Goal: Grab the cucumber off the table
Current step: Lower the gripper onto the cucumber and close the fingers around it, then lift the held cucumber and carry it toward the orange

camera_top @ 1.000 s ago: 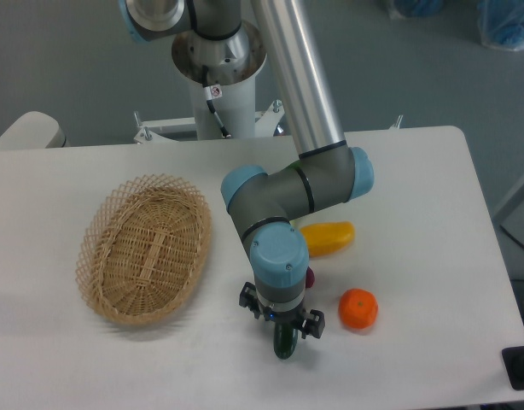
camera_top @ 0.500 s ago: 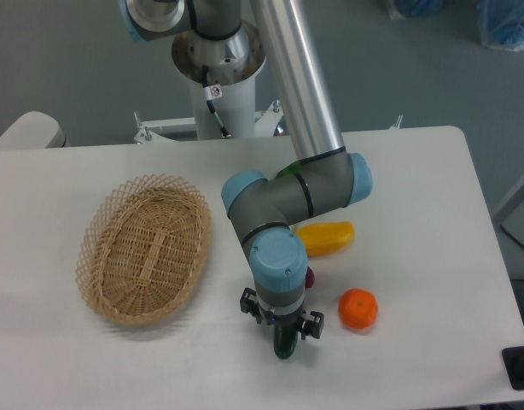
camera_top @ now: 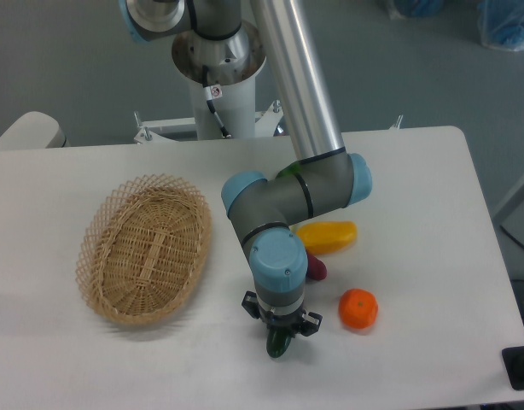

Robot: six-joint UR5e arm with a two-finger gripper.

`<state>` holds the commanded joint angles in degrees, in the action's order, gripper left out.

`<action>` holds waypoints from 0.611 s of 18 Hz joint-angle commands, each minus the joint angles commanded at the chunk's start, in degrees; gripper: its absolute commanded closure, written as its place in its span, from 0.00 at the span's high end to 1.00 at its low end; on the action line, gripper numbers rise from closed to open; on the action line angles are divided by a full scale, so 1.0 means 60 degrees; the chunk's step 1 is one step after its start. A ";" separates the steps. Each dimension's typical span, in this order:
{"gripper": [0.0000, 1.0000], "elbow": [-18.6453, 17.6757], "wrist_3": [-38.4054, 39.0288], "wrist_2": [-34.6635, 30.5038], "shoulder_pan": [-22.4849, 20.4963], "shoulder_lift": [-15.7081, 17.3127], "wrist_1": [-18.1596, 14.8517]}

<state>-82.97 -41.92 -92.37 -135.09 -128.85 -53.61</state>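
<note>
The cucumber (camera_top: 278, 343) shows only its dark green end at the near middle of the table (camera_top: 433, 222), under the gripper (camera_top: 279, 333), whose jaws appear closed around it, so the lift should be straight up and slow, away from the orange (camera_top: 358, 309).

My arm (camera_top: 298, 85) is a polished silver tube with grey joint housings and light-blue caps. At the frame's top, I see its white base column (camera_top: 218, 94) carrying a small round red-and-white sticker and a black cable.
</note>
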 joint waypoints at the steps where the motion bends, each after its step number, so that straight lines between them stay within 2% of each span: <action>1: 0.33 0.0087 -0.0044 0.0015 -0.0029 0.0058 -0.0073; 5: 0.33 0.0468 -0.0205 0.0088 -0.0146 0.0264 -0.0686; 9: 0.33 0.1273 -0.1505 0.0088 -0.0365 0.0410 -0.2179; 11: 0.33 0.1625 -0.2034 0.0088 -0.0556 0.0469 -0.2722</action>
<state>-73.22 -54.13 -91.85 -138.42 -126.04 -69.95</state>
